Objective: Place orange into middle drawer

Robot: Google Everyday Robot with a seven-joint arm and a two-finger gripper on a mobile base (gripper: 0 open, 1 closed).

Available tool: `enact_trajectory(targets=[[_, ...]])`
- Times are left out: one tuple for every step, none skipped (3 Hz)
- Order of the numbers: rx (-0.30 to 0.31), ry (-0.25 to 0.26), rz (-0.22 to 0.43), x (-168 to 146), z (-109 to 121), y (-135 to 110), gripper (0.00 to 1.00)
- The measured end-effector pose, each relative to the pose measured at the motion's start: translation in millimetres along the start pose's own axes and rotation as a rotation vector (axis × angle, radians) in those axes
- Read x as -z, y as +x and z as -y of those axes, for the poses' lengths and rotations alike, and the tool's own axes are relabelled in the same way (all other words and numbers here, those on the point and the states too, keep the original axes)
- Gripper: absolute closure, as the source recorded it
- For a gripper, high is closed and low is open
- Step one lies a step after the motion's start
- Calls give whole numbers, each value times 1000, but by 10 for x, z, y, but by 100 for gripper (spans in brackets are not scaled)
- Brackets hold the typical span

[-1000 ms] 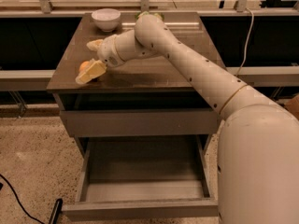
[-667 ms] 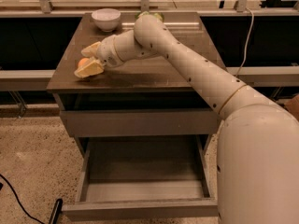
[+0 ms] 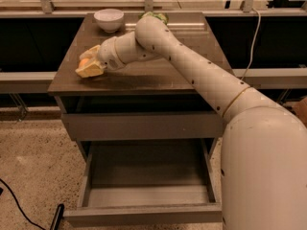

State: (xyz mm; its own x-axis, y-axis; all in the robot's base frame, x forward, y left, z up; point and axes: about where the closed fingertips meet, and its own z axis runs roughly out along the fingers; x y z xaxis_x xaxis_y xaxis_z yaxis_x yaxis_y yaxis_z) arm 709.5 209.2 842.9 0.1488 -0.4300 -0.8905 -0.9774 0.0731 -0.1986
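Observation:
The orange point(image 3: 84, 62) is at the left part of the cabinet top point(image 3: 158, 75), between the pale yellow fingers point(image 3: 90, 71) of my gripper point(image 3: 88, 64). The gripper reaches in from the right and is closed around the fruit, just above the surface. Only a small patch of the orange shows. The middle drawer point(image 3: 144, 176) is pulled out wide open below, and its inside holds nothing. The top drawer point(image 3: 144, 124) above it is shut.
A white bowl point(image 3: 109, 19) stands at the back left of the top. A green snack bag point(image 3: 157, 16) peeks out behind my arm at the back. A black cable point(image 3: 19, 205) lies on the floor at the left. Rails run behind the cabinet.
My gripper with the orange has shifted slightly left. The drawer has not moved.

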Motion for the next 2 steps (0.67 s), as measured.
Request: enact_trajectory(targets=[[27, -42, 57, 99, -16, -191, 100], [83, -31, 115, 429, 10, -517, 100]])
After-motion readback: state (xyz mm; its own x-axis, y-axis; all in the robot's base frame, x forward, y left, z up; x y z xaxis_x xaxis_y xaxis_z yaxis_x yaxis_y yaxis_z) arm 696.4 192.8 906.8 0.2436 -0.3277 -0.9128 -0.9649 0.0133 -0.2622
